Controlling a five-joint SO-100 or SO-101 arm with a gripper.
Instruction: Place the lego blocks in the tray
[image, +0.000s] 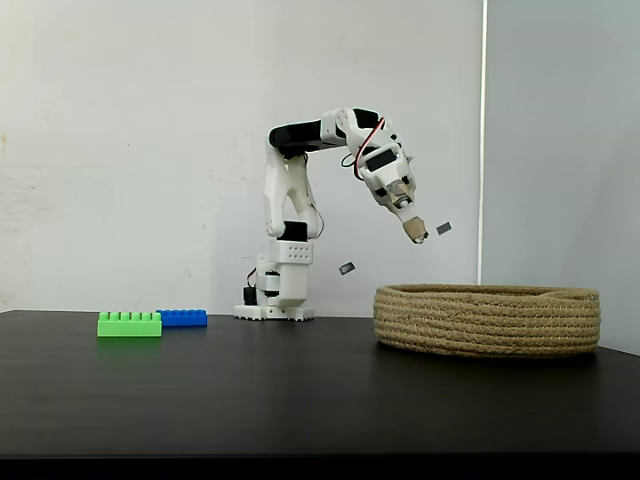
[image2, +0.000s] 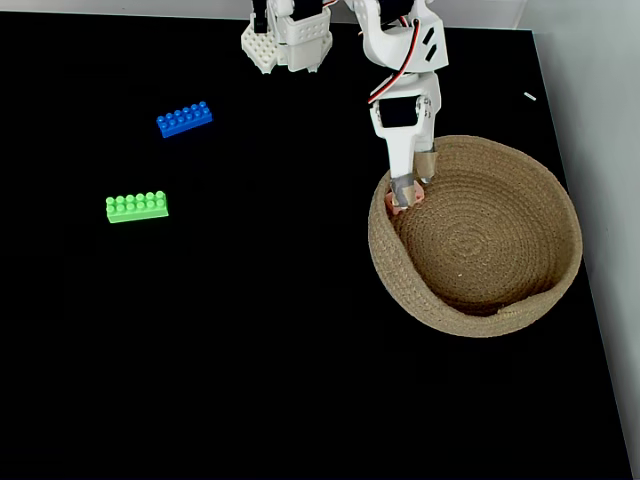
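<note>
Side-on fixed view: arm base stands at the table's (image: 300, 400) far edge, arm bent over w/ gripper (image: 417, 233) hanging in the air above the left rim of the rope tray (image: 487, 320), well clear of it. Can't tell from here if anything sits between the fingers. Tray is toward the table's right edge. Green lego block (image: 129, 324) and blue lego block (image: 182, 318) lie close together toward the left edge, blue just behind.

Top-down fixed view: gripper (image2: 405, 198) is over the tray's (image2: 560, 270) left inner wall, closed on the pink lego block (image2: 404, 201), which peeks out at the fingertips. Tray sits near the table's right edge. Blue block (image2: 184, 119) lies toward the far-left corner, green block (image2: 137, 206) nearer the left edge, below it in frame, the two apart, both well away from tray
</note>
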